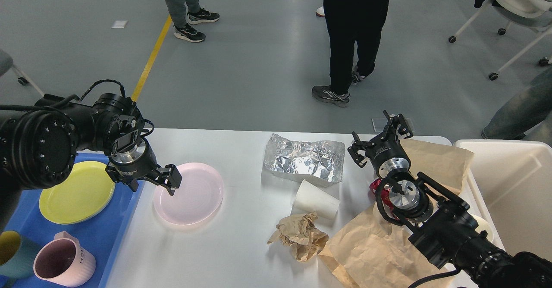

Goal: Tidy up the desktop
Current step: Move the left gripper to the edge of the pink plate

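While my left gripper (170, 179) hangs over the pink plate (189, 193), fingers indistinguishable, the desktop (241, 245) lies beneath; right gripper (381, 135) gapes empty.

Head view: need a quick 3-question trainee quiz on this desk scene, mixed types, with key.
1. True or false: the pink plate lies inside the blue tray.
2. Which item lies on its side on the desktop, just in front of the foil sheet? A) white paper cup B) pink mug C) yellow plate
3. Fill in: the left pincer is at the ____ plate's rim.

Key
1. False; it rests on the desktop, right of the tray.
2. A, the white paper cup.
3. Pink.
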Available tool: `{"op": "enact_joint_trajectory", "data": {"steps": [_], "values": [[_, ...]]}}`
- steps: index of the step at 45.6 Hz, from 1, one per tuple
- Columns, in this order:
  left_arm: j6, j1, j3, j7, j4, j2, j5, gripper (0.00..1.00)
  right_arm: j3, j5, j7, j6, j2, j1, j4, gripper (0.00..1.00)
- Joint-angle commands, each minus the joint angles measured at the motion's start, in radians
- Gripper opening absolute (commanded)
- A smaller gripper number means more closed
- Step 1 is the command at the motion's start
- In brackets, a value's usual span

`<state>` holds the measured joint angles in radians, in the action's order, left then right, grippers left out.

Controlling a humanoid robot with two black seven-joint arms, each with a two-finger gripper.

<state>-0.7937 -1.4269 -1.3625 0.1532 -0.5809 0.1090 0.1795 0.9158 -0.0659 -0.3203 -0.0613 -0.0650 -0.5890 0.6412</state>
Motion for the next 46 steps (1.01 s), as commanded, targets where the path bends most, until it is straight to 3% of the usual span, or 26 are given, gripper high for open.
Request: {"op": "enact_joint_trajectory", "data": {"steps": [1,5,9,25,46], "values": [[0.019,0.077,0.108,-0.139,0.073,0.003,0.0,0.94,0.0,0.0,0.0,0.0,0.001,0.0,0.0,1.0],[0.031,0.118,0.167,-0.214,0.096,0.004,0.0,0.94,0.0,0.0,0.0,0.0,0.001,0.0,0.0,1.0],[0.048,0.147,0.198,-0.248,0.104,0.003,0.0,0.94,0.0,0.0,0.0,0.0,0.001,0.0,0.0,1.0],[0.106,0.224,0.289,-0.253,0.161,-0.002,0.0,0.94,0.0,0.0,0.0,0.0,0.001,0.0,0.0,1.0],[0.11,0.261,0.292,-0.28,0.159,-0.02,0.0,0.92,0.0,0.0,0.0,0.0,0.001,0.0,0.0,1.0]]}}
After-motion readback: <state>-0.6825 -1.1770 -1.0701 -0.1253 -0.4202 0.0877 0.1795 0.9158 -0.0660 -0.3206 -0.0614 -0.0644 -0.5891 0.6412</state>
